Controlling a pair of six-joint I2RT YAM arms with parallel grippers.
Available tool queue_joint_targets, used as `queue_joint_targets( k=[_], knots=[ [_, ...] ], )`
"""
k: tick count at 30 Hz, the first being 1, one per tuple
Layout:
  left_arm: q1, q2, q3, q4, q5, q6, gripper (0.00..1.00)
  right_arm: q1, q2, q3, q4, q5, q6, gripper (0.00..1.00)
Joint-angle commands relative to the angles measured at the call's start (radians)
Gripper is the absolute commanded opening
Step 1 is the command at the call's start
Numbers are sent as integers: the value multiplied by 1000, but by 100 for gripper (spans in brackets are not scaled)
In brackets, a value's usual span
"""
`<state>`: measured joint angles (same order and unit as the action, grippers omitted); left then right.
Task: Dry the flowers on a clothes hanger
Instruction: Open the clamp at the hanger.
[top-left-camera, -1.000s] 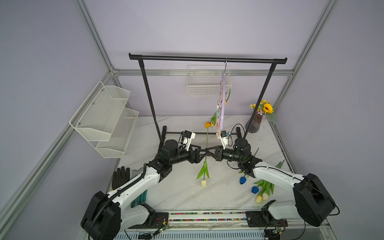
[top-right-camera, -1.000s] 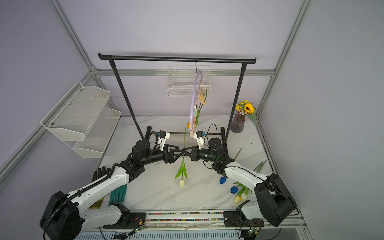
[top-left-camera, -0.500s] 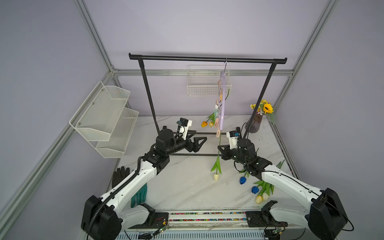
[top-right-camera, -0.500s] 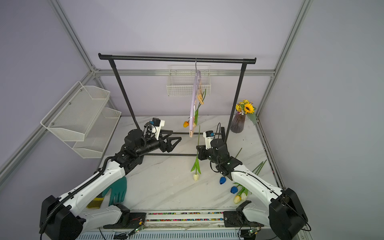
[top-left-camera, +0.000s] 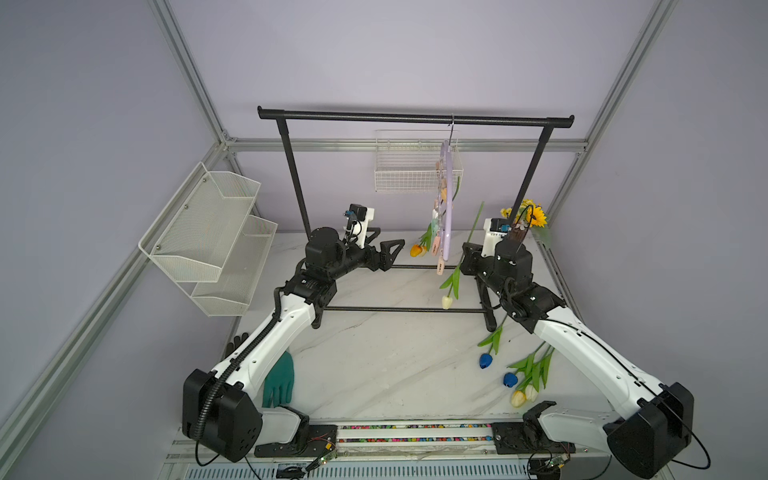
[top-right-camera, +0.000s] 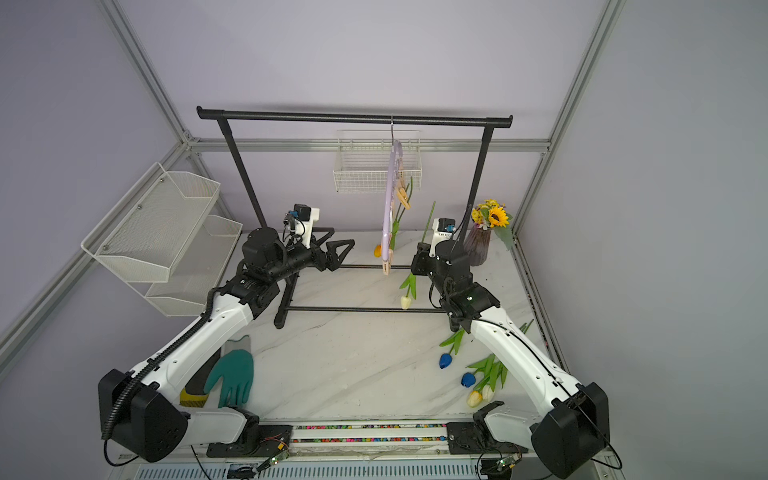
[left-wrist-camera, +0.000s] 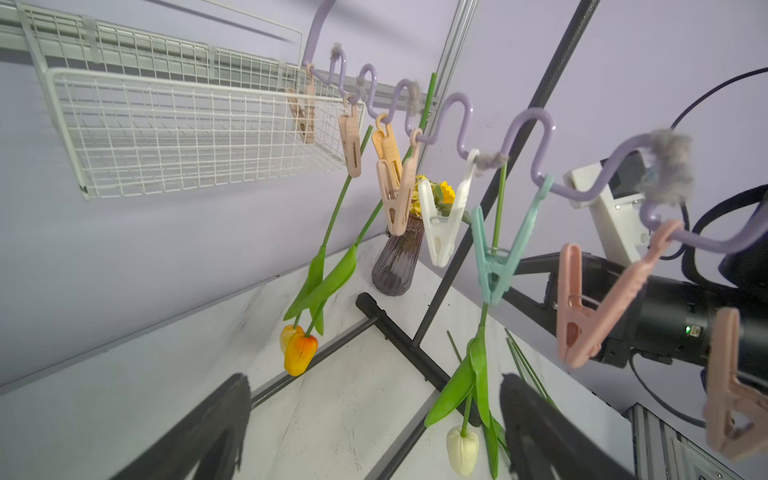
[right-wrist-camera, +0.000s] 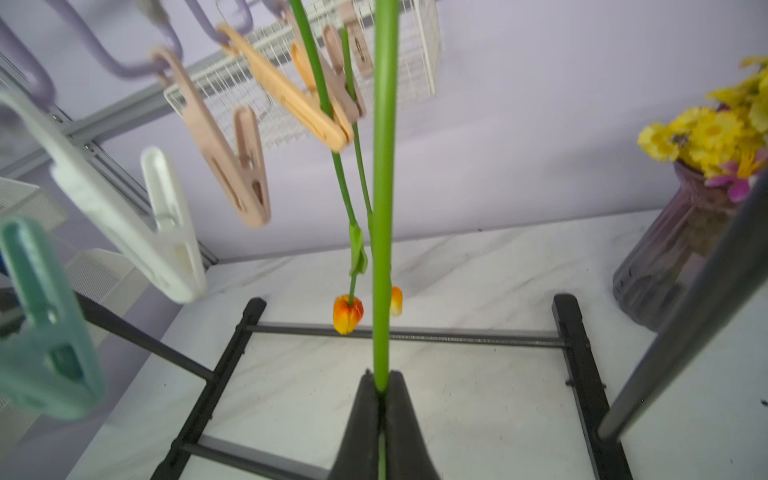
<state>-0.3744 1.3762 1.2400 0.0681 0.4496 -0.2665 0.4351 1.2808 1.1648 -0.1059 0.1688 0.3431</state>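
marble tabletop (top-left-camera: 395, 353) — sunflowers (top-right-camera: 494, 216) in vase (top-right-camera: 478, 249), tulips (top-left-camera: 534, 370) loose

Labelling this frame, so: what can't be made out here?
- Right wrist view: the head of the held tulip, out of frame behind the jaws of the right gripper.
- Both top views: clothes hanger edge-on, so which clothespins are occupied is unclear.
- Left wrist view: nearest pink clothespin blurred, cut by the edge.
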Motion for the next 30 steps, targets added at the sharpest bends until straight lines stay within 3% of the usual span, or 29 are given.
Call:
queue_joint_targets(
  k=[1,14,30],
  knots=[
    [12,62,100,-10,54,39,92,-14,72,117,2,4,-42,0],
    [21,278,416,-192,135,146,86,-30,382,483,-20,-52,-119,0],
    [60,355,543,-226,215,175,85,-30,452,536,40,-258,-158,0]
  ],
)
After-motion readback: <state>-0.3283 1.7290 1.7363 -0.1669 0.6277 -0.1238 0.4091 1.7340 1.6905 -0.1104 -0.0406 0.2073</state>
